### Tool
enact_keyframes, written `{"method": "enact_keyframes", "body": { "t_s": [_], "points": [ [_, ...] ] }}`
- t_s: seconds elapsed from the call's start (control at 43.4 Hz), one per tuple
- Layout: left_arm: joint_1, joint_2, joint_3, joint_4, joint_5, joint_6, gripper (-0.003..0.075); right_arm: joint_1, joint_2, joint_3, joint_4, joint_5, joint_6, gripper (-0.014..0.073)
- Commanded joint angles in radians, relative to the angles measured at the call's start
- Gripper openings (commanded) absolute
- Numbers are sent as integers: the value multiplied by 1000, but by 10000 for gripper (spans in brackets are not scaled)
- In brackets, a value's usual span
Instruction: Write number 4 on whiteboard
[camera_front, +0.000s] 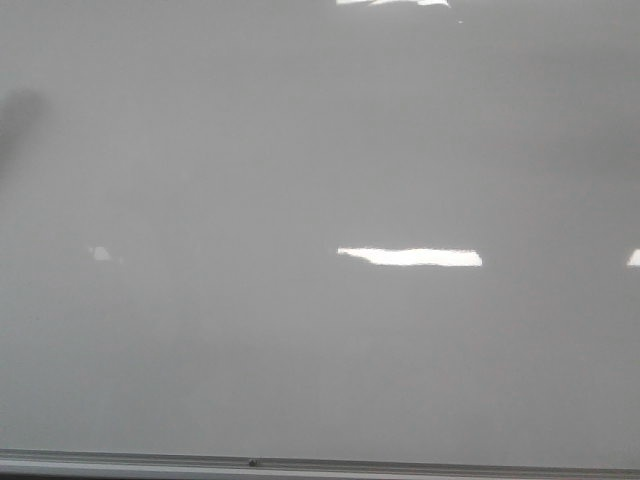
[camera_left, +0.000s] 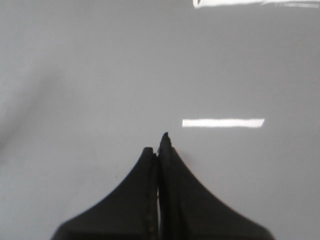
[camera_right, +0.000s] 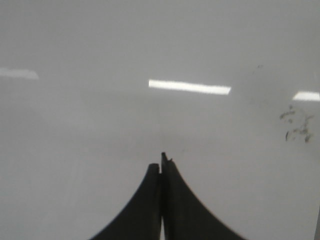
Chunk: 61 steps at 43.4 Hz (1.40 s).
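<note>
The whiteboard (camera_front: 300, 150) fills the front view, glossy pale grey with bright light reflections. No number 4 shows on it in any view. Neither gripper appears in the front view. In the left wrist view my left gripper (camera_left: 157, 150) faces the whiteboard (camera_left: 75, 75), its black fingers pressed together with nothing visible between them. In the right wrist view my right gripper (camera_right: 161, 167) is likewise shut in front of the whiteboard (camera_right: 75, 125). A small thin dark point sticks up from one of its fingertips (camera_right: 163, 156), and I cannot tell what it is.
A grey metal bottom frame (camera_front: 300, 463) runs along the board's lower edge. Faint dark smudges (camera_right: 296, 125) mark the board in the right wrist view. A blurred dark shadow (camera_front: 20, 112) lies at the far left of the front view.
</note>
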Motion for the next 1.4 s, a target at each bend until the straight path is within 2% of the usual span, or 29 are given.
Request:
{"method": "enact_keyframes", "body": {
  "t_s": [0.0,0.138,0.369,0.438,0.484,0.507,0.576,0.622,0.645,0.668,0.714,0.76,0.806,0.875,1.221,1.382],
  "points": [
    [-7,65,-32,-7,-27,1,-20,-5,63,-22,-6,-44,1,-68],
    [-7,124,-32,-14,19,1,-20,-5,114,15,-6,-63,1,-68],
    [-7,197,-32,-17,11,1,-20,-5,184,46,-6,-52,1,-57],
    [-7,219,-32,-17,17,1,-20,-5,198,46,-6,-46,1,12],
    [-7,232,-30,-17,17,1,-16,-5,205,46,-6,-42,-2,91],
    [-7,239,-30,-17,17,1,-8,-5,207,46,-6,-37,-7,158],
    [-7,258,-30,-17,17,1,72,-5,209,46,-6,-30,-14,361],
    [-7,268,-30,-17,17,1,157,-5,209,46,-6,-29,-14,459],
    [-7,275,-30,-17,17,1,226,-5,209,46,-6,-27,-14,526],
    [-7,281,-30,-17,17,3,264,-5,209,46,-6,-26,-14,568],
    [-7,294,-30,-17,15,10,398,-5,209,46,-6,-25,-14,629],
    [-7,309,-30,-17,15,17,494,-5,209,46,-6,-25,-14,659],
    [-7,332,-30,-17,15,29,557,-5,209,46,-6,-25,-14,658],
    [-7,370,-35,-17,17,51,592,-5,209,46,-6,-26,-14,645],
    [-7,611,-93,76,-9,79,563,-5,209,46,-6,-26,-14,643],
    [25,718,-132,69,-22,64,563,-5,209,46,-6,-28,-14,643]
  ]
}}
